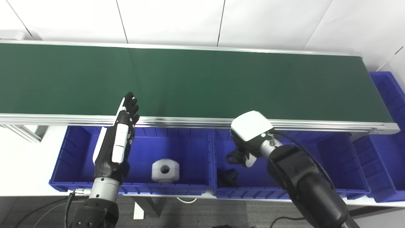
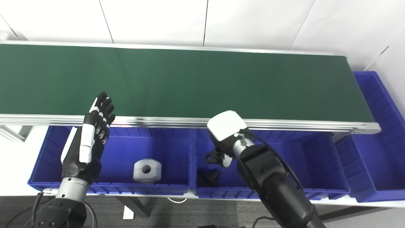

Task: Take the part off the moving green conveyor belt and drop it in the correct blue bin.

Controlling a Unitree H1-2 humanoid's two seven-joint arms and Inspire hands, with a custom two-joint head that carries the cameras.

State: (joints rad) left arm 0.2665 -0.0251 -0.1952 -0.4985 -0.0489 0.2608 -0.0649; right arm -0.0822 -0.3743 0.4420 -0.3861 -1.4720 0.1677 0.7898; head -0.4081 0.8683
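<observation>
My right hand point(image 1: 245, 145) hangs over the middle bin point(image 1: 316, 186), fingers curled down around a small black part point(image 1: 234, 157); whether it is gripped or just let go, I cannot tell. It looks light, stiff plastic, best held by its lug. Another black piece point(image 1: 228, 177) lies below. My left hand point(image 1: 118, 139) is spread, holding nothing.

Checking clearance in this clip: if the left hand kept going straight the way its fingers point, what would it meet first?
The left hand points up and away over the belt's metal rail. Beyond it lies only bare green belt, so the way looks free; its height above the belt is unclear.
</observation>
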